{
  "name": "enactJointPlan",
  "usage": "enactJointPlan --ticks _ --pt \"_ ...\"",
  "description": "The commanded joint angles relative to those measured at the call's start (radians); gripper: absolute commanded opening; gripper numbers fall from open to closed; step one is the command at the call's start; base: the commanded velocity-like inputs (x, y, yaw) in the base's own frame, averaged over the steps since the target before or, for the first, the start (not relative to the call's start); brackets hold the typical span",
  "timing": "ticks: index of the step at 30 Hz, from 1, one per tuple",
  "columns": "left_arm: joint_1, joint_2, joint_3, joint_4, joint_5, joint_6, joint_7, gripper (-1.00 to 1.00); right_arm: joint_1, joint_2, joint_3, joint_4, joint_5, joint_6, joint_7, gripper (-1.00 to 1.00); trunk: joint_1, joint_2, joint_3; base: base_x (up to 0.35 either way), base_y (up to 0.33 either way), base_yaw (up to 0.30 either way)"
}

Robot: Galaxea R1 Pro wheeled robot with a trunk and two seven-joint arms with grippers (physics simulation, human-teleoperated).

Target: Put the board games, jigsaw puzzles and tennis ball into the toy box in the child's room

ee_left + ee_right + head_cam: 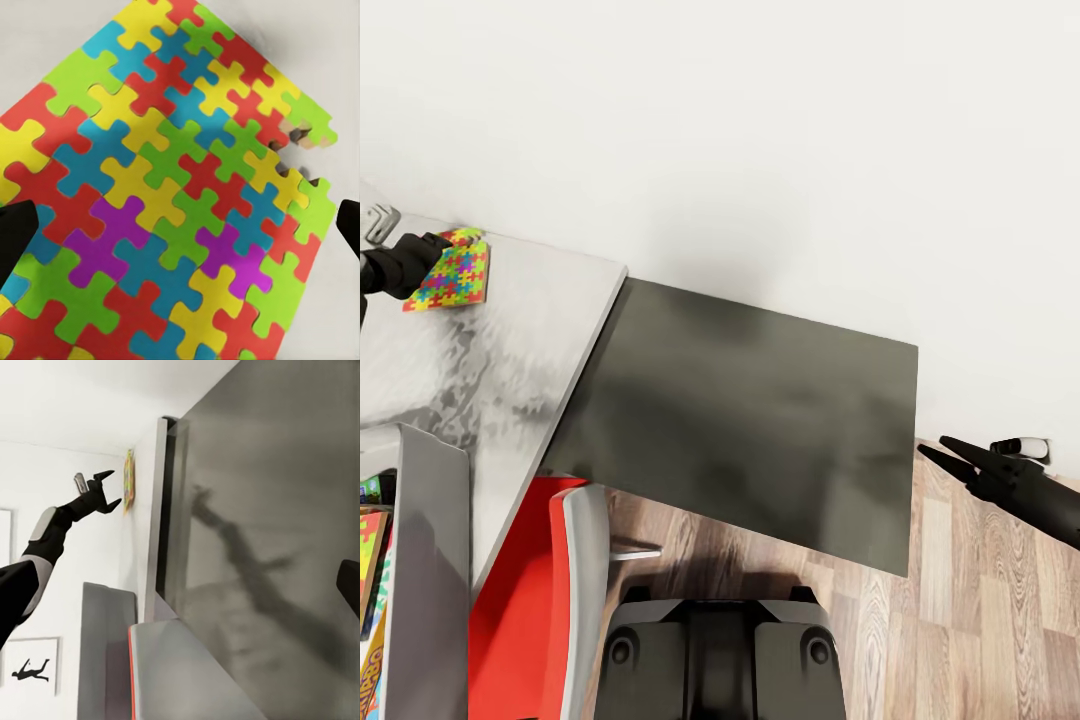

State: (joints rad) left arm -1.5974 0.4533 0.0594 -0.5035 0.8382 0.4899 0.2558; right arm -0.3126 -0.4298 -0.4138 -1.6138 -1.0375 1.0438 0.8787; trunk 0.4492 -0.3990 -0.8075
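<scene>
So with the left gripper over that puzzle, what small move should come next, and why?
Probably lower the left gripper and close: its fingers are spread wide over the jigsaw puzzle, which lies flat on the table.

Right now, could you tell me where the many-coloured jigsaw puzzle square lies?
In the head view, the jigsaw puzzle lies far left on the pale table near the wall, under the open left gripper.
</scene>
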Motion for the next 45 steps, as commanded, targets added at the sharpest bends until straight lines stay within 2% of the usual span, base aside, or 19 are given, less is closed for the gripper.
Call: enactJointPlan --ticks 1,15,24,45 --pt "0.004 0.0 0.002 0.025 0.01 0.006 0.009 1.0 -0.001 0.0 -0.001 0.0 0.004 0.003 0.005 1.0 0.001 -0.001 -0.001 0.0 0.0 0.0" --pt "0.049 0.002 0.003 0.028 0.009 -0.004 0.008 1.0 0.0 -0.001 -0.003 0.0 0.003 0.003 0.005 1.0 0.001 -0.001 -0.001 0.0 0.0 0.0" --pt "0.058 0.003 0.003 0.028 0.009 -0.019 0.008 1.0 0.0 -0.001 -0.003 0.0 0.002 0.003 0.005 1.0 0.001 -0.001 -0.001 0.0 0.0 -0.028" --pt "0.032 0.004 0.013 0.027 0.022 -0.014 0.009 1.0 0.001 -0.001 -0.003 0.0 0.002 0.003 0.005 1.0 0.001 -0.001 -0.001 0.0 0.0 -0.239"
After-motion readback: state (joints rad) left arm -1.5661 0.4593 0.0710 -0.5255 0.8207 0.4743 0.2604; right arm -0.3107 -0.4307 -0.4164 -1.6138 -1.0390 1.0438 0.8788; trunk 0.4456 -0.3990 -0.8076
